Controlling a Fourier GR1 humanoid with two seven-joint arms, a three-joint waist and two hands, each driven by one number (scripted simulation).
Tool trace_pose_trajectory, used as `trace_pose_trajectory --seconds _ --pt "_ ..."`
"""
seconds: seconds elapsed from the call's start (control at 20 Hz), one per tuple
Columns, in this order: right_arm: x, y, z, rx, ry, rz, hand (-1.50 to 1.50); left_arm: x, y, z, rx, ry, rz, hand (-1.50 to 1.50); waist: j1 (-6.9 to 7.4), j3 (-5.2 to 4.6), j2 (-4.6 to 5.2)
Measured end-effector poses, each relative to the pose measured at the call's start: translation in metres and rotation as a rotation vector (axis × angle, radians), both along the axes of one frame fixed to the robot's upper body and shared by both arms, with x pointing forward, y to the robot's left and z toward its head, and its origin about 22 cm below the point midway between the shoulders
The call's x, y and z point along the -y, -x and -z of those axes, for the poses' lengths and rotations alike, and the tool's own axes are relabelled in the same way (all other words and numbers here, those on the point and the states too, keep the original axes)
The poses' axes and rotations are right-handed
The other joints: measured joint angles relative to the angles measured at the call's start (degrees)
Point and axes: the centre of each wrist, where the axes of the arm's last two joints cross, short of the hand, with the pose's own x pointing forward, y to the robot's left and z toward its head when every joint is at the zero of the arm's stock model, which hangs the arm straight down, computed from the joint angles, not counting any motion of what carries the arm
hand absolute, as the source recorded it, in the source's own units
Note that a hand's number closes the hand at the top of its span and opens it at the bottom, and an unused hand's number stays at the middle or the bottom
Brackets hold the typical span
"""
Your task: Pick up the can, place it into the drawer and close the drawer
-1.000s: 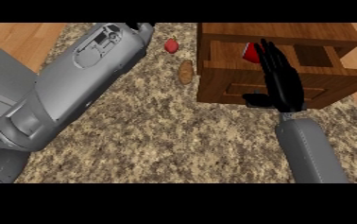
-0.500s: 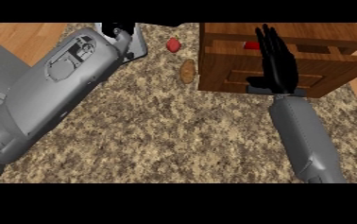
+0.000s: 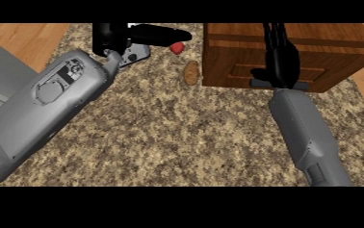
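On the speckled stone surface [image 3: 177, 140] the brown wooden drawer box [image 3: 235, 54] looks shut, the can out of sight, the black right hand [image 3: 279, 58] flat against its front with straight fingers, the black left hand [image 3: 153, 32] open, empty.

Readable text: none, anywhere in the frame.
Left forearm casing [image 3: 58, 86], left of the frame: moulded outlines and a small dark-and-light patch, nothing legible as letters or numbers.
Drawer [image 3: 235, 66], upper right of the frame: plain wood grain, unmarked.
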Motion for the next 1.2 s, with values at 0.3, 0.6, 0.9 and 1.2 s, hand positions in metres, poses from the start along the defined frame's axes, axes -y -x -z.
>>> trace_pose_trajectory --seconds 0.3,0.6,0.9,1.2 --pt "0.01 -0.025 -0.038 0.033 0.034 0.029 -1.5 -0.006 0.011 0.013 -0.002 -0.006 0.017 -1.5 0.96 -0.31 0.38" --pt "0.005 -0.042 -0.057 -0.068 0.039 0.006 -1.5 -0.017 0.018 0.025 0.0 -0.012 0.012 -1.5 1.37 0.08 1.58" --pt "0.006 -0.05 -0.065 -0.114 0.015 -0.042 -1.5 -0.023 0.027 0.032 0.001 -0.016 0.02 -1.5 1.28 0.3 2.02" --pt "0.0 -0.051 -0.066 -0.108 -0.121 -0.136 -1.5 -0.029 0.031 0.037 0.007 -0.016 0.01 -1.5 0.44 0.64 2.31"
